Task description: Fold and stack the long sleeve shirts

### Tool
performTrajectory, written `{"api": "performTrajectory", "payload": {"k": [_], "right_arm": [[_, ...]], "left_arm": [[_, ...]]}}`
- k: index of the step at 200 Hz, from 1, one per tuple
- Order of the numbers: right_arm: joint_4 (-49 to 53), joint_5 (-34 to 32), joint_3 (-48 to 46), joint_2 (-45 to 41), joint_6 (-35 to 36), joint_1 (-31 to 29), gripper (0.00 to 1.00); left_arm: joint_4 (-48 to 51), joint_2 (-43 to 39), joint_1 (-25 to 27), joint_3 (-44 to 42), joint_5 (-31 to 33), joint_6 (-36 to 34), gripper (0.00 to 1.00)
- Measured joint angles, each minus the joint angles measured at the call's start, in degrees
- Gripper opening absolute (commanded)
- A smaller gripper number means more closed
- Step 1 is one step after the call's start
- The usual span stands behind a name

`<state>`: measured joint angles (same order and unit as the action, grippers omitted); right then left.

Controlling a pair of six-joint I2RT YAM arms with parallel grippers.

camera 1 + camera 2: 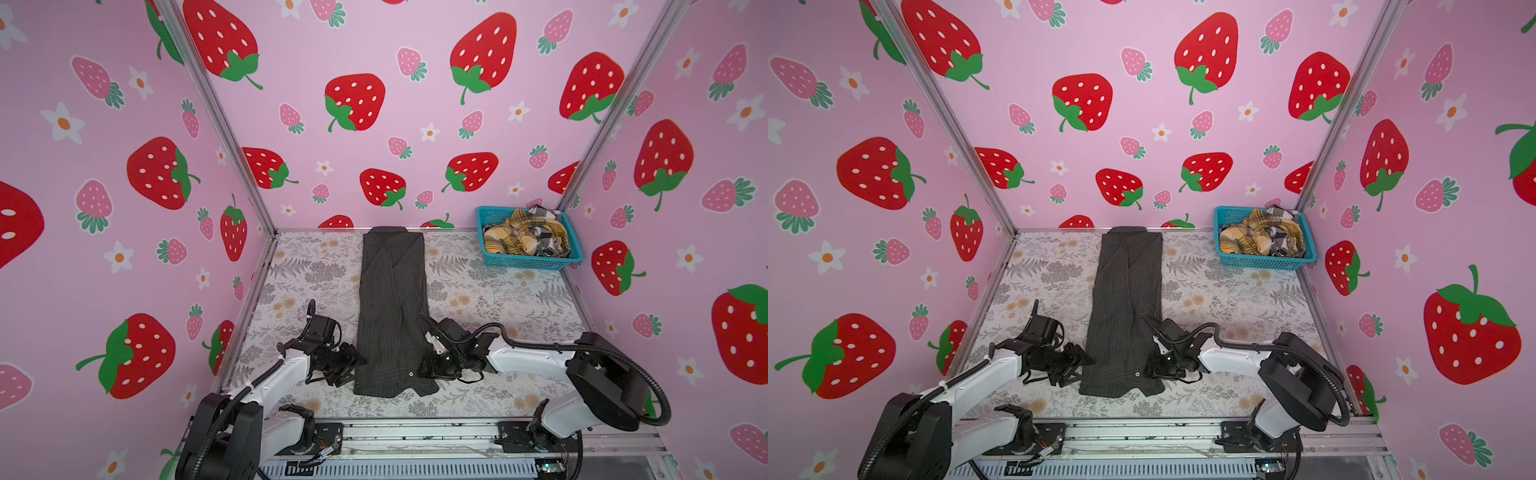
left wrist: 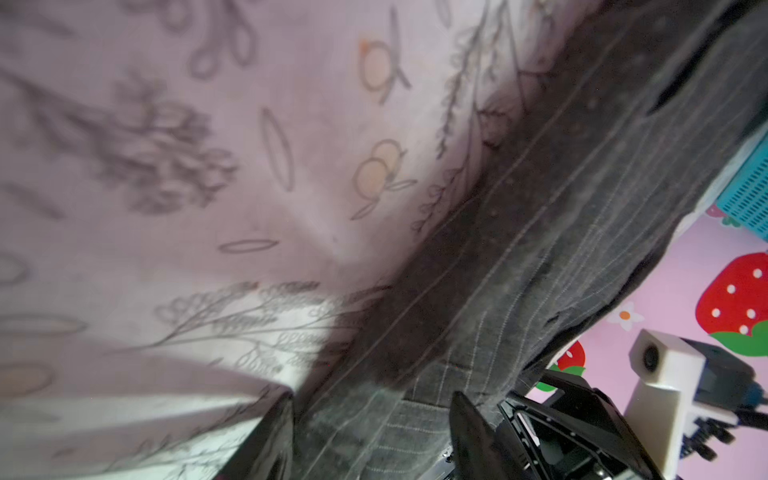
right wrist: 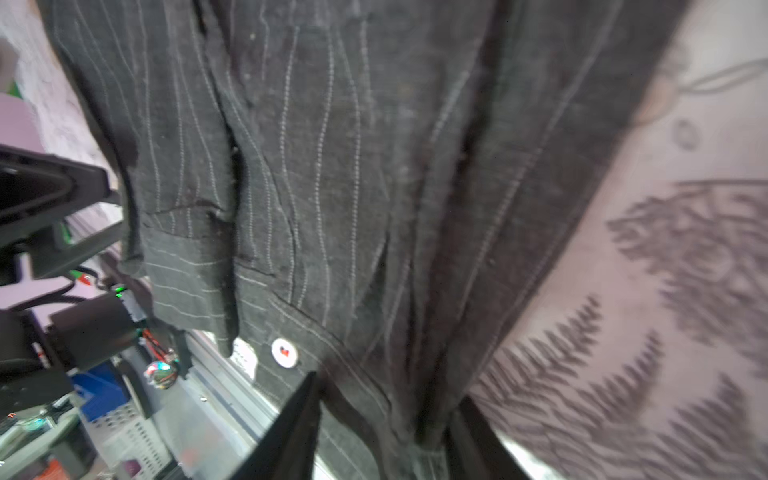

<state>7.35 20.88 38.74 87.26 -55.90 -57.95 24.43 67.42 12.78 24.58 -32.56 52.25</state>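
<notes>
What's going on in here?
Two robot arms are folding shirts. A dark pinstriped shirt lies on the table, folded into a long narrow strip. The left gripper and right gripper sit either side of its near end, jaws apart around its edges. A yellow plaid shirt and a checked shirt lie in the turquoise basket.

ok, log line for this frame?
pinstripe shirt: narrow strip, flat on table | left gripper: jaws open, left hem edge | right gripper: jaws open, right hem edge | basket: plaid shirt, checked shirt
</notes>
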Motion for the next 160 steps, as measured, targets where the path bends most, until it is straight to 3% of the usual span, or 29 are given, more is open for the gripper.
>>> {"api": "performTrajectory", "payload": {"k": [15,40,94,105,114,126,142,160], "right_arm": [[-0.8,0.2,-0.5,0.2,-0.1,0.0,0.31],[-1.4,0.2,-1.0,0.1,-0.9,0.0,0.3],[-1.7,-0.2,-2.4,-1.0,-1.7,0.4,0.19],[-1.4,-0.3,-2.5,-1.2,-1.7,0.4,0.21],[-1.2,-0.3,-2.5,-1.3,-1.7,0.4,0.34],[-1.0,-0.2,-2.6,-1.9,-1.7,0.4,0.5],[-0.2,-0.9,-2.8,-4.0,-1.9,0.4,0.51],[0.7,-1.6,-3.8,-6.6,-2.3,0.4,0.38]], "left_arm": [[-1.2,0.5,0.2,-0.4,-0.7,0.0,0.47],[-1.5,-0.5,1.5,-1.3,-0.2,0.0,0.43],[0.5,-2.3,3.4,-2.4,2.4,0.3,0.12],[0.7,-2.2,3.5,-2.5,2.5,0.3,0.07],[0.9,-2.0,3.5,-2.5,2.6,0.3,0.02],[1.0,-2.0,3.7,-2.5,2.6,0.4,0.03],[1.1,-2.1,3.9,-2.5,2.6,0.4,0.04],[1.5,-2.5,4.4,-2.6,2.9,0.5,0.04]]}}
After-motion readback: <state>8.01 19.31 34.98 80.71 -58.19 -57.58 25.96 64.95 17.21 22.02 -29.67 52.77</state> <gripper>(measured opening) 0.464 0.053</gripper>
